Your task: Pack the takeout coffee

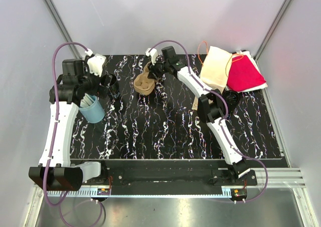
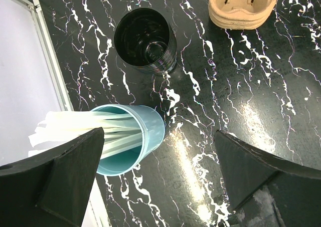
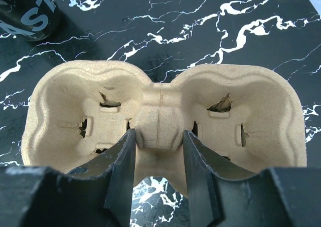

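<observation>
**Item 1, cup carrier** [image 3: 160,101]: on my right wrist view its near rim sits behind the fingers [image 3: 120,172]. The left wrist view crops it at the top edge. Overhead, the right gripper [image 1: 149,78] covers part of it.

**Item 2, black cup** [image 2: 145,39]: the right wrist view cuts it off at the corner, and I read only part of its lettering.

**Item 3, teal cup** [image 2: 133,137]: one side is behind the left finger [image 2: 55,177]. The white strips [image 2: 75,127] inside run under that finger, and I cannot tell what they are.

**Item 4, dark object** [image 1: 231,96] beside the right arm [image 1: 210,106]: partly covered, and I cannot identify it.

**Item 5, white sheets** [image 1: 253,61]: mostly hidden under the red cloth [image 1: 246,74].
</observation>
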Action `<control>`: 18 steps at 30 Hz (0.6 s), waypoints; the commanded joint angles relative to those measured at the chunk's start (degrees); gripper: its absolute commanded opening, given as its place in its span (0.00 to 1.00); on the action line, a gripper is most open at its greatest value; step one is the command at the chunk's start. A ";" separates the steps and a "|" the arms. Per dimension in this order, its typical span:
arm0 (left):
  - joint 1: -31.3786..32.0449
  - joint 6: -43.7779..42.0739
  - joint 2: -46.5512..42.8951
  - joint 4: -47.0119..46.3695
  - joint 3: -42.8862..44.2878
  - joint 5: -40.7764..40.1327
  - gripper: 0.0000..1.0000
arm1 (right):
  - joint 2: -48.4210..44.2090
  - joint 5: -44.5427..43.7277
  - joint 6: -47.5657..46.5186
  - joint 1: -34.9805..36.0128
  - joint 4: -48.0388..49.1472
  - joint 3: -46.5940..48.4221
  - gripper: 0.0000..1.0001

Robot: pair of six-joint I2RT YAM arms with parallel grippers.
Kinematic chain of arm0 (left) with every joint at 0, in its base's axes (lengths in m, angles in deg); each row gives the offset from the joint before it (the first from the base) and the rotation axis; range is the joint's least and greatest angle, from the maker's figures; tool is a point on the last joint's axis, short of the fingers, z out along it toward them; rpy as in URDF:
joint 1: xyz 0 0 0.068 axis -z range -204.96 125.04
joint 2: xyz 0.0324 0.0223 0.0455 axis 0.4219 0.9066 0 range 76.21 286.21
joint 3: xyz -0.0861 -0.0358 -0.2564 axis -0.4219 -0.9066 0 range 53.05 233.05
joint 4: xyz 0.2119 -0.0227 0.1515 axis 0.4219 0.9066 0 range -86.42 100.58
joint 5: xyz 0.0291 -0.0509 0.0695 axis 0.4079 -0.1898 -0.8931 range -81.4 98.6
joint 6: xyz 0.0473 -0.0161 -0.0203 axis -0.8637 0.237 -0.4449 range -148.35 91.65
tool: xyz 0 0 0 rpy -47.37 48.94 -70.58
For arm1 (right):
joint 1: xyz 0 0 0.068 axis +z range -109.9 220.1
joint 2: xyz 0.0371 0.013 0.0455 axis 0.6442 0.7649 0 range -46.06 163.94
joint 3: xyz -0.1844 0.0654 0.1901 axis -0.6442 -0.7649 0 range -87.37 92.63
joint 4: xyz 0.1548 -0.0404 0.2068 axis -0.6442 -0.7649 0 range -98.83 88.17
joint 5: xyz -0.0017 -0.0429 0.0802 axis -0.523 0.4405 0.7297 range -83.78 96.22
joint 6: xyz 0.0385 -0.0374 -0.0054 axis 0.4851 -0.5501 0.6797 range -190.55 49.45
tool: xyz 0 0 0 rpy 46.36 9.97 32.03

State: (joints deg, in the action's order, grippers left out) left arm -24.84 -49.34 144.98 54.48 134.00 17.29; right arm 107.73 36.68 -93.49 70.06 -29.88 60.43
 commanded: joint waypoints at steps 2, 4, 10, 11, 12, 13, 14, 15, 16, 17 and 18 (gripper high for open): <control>-0.03 0.25 0.13 -2.64 0.18 1.07 0.99 | -4.91 -2.33 -0.53 0.63 2.83 2.57 0.22; -0.03 0.25 0.05 -2.64 0.09 1.24 0.99 | -5.08 -2.60 -0.44 0.63 2.83 2.40 0.21; -0.03 0.34 -0.31 -2.82 -0.18 1.24 0.99 | -6.49 -1.63 1.49 0.63 2.22 3.19 0.20; -0.03 0.34 -0.31 -2.73 -0.18 1.33 0.99 | -6.84 -1.54 1.75 0.72 1.87 3.36 0.20; -0.03 0.34 -0.39 -2.73 -0.26 1.33 0.99 | -7.02 -1.28 2.11 0.72 1.77 3.71 0.20; -0.03 0.43 -0.48 -2.82 -0.26 1.59 0.99 | -7.19 -1.28 2.11 0.72 1.60 3.89 0.20; -0.03 0.43 -0.57 -2.82 -0.44 1.60 0.99 | -7.54 -1.19 2.28 0.81 1.34 3.89 0.20; -0.03 0.43 -0.66 -2.82 -0.35 1.51 0.99 | -7.72 -0.93 2.28 0.89 1.16 3.89 0.20; -0.03 0.43 -0.74 -2.82 -0.35 1.59 0.99 | -7.98 -0.75 2.28 0.98 0.81 3.80 0.20; -0.03 0.43 -0.83 -2.82 -0.44 1.60 0.99 | -8.51 -0.40 2.28 0.98 0.20 3.63 0.20; -0.03 0.43 -0.92 -2.82 -0.44 1.60 0.99 | -8.86 -0.14 2.46 1.07 -0.16 3.02 0.20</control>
State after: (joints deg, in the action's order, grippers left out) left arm -24.84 -49.34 144.98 54.48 134.00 17.61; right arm 105.46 35.43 -92.11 70.21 -30.17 61.27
